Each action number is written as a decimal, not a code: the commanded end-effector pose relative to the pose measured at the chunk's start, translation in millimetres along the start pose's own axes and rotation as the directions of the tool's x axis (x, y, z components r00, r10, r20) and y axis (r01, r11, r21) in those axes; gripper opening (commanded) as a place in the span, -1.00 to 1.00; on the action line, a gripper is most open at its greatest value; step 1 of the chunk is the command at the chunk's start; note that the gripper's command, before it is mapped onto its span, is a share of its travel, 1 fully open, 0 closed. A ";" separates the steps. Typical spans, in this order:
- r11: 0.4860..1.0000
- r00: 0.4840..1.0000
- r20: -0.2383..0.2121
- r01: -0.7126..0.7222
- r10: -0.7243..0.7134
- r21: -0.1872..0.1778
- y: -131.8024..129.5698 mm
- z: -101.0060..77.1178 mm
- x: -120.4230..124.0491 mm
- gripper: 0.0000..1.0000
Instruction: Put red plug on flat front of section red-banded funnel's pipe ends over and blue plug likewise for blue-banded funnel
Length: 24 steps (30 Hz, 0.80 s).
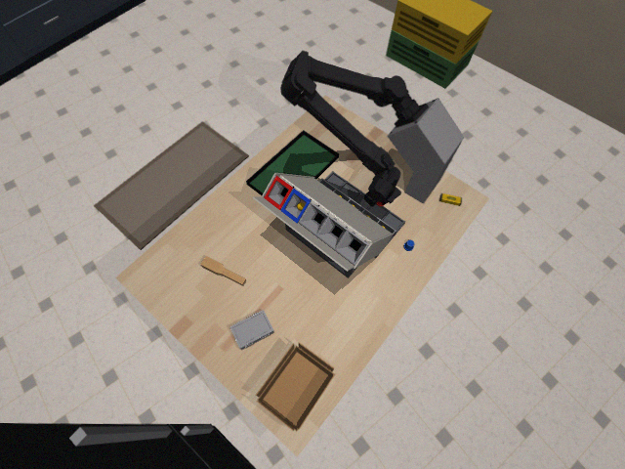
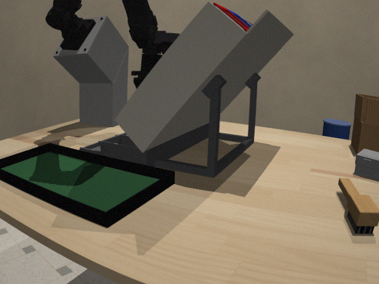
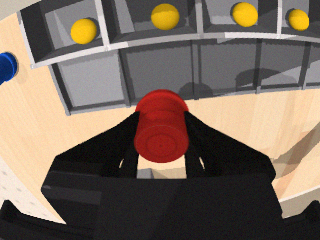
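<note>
My gripper [image 3: 161, 119] is shut on the red plug [image 3: 161, 131] and holds it upright, low over the near edge of a row of grey sections [image 3: 160, 75]. In the wrist view the plug is in line with the flat front part of the second section from the left. Yellow marbles [image 3: 165, 16] lie in the pockets behind the flat parts. The blue plug [image 3: 6, 67] stands on the table left of the row, and it also shows in the top view [image 1: 408, 245]. The red-banded funnel [image 1: 277, 191] and the blue-banded funnel [image 1: 295, 205] sit at the cover's top; a yellow marble [image 1: 301, 205] rests in the blue-banded one.
The grey sloped cover [image 2: 195, 73] on its dark frame stands beside the gripper. A green tray [image 1: 292, 161] lies next to it, the grey arm pedestal [image 1: 426, 146] behind. A brush [image 1: 223, 270], a grey box [image 1: 251, 328], a cardboard box [image 1: 295, 385] and a small yellow item [image 1: 450, 198] lie around.
</note>
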<state>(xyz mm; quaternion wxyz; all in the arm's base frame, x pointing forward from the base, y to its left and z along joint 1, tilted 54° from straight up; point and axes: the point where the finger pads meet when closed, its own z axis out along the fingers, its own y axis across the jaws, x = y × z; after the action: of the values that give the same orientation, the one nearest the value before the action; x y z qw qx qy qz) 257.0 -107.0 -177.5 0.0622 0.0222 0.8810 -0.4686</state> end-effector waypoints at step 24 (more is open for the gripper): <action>0.993 0.993 0.030 0.113 -0.112 -0.042 0.6 50.3 5.9 -1.00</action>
<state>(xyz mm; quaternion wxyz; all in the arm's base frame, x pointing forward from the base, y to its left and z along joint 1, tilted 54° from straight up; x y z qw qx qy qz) 265.0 -147.3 -210.0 0.0565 -0.0249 0.8887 -0.4542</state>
